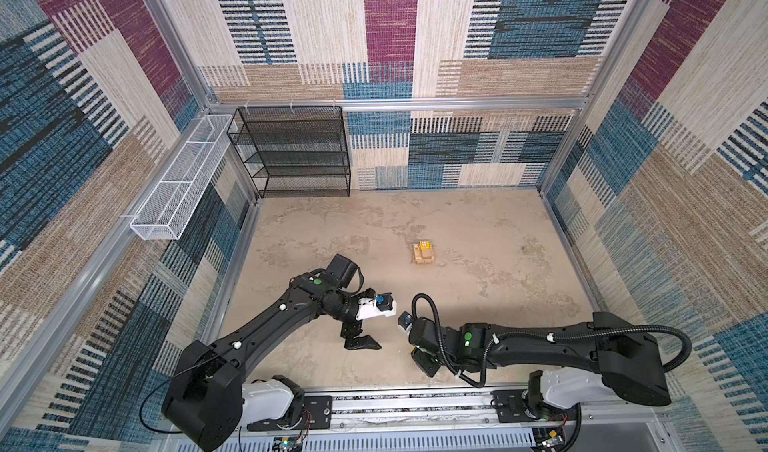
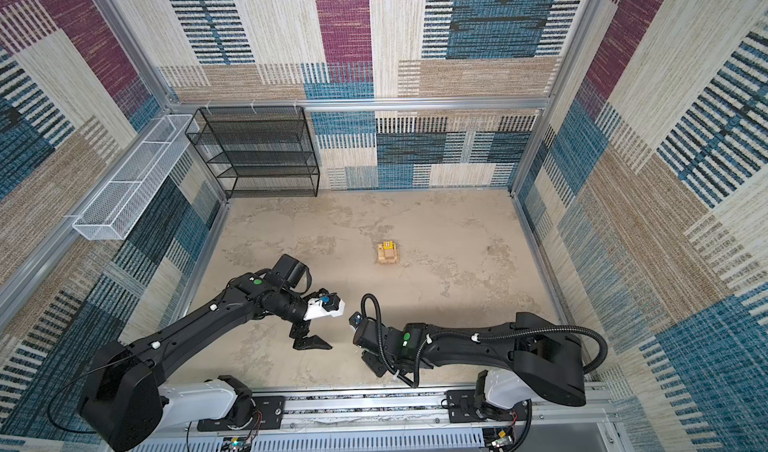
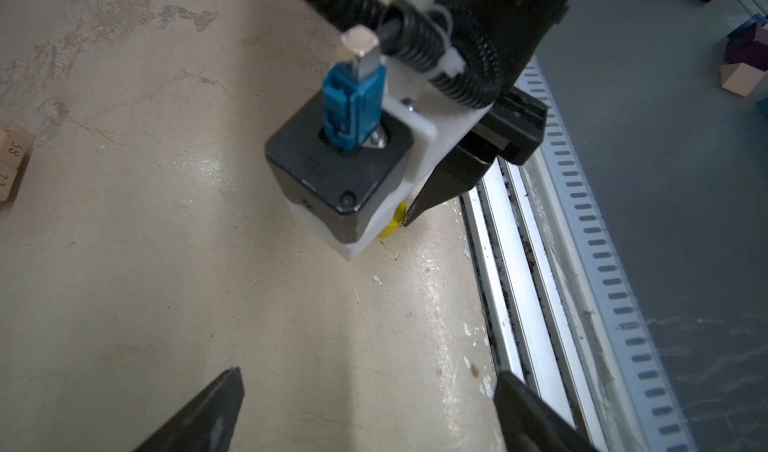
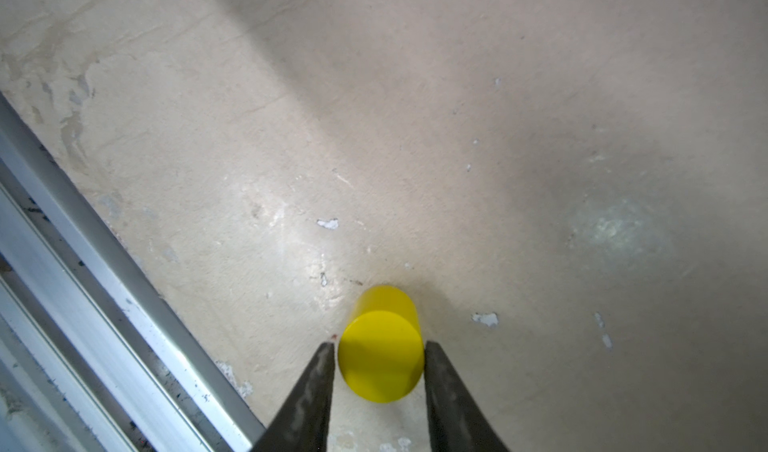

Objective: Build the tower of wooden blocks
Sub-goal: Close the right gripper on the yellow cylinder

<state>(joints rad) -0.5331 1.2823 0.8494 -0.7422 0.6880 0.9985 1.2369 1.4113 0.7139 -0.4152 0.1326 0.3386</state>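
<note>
**Yellow cylinder pickup: plenty of ways this goes sideways**

The right gripper (image 4: 379, 344) has its fingers on either side of the yellow cylinder (image 4: 382, 325), right by the near edge of the surface next to the metal rail (image 4: 104, 279). One finger looks like it's touching, and the other shows a sliver of gap. I honestly can't tell if it's clamped or not.

The left gripper (image 3: 368, 373) hangs spread wide with nothing in it, close to the right arm's wrist.

The wood block tower (image 1: 423, 254) stands near the middle of the surface, well apart from both arms. It has a yellow dotted cube (image 1: 424, 245) on the far side of its top.

What I'd worry about:

- **Round sides:** The fingertips only catch the curve near one end, so an off-centre squeeze could squirt the cylinder out and send it rolling toward the rail.
- **Crowded arms:** A lift straight up could bump the right wrist into the left arm.
- **Landing spot:** The tower top is small and already partly taken. A crooked or slightly tilted drop could nudge the cube off or shift the planks underneath.
- **Loose grip:** The cylinder could twist during the carry and arrive tilted.
</note>
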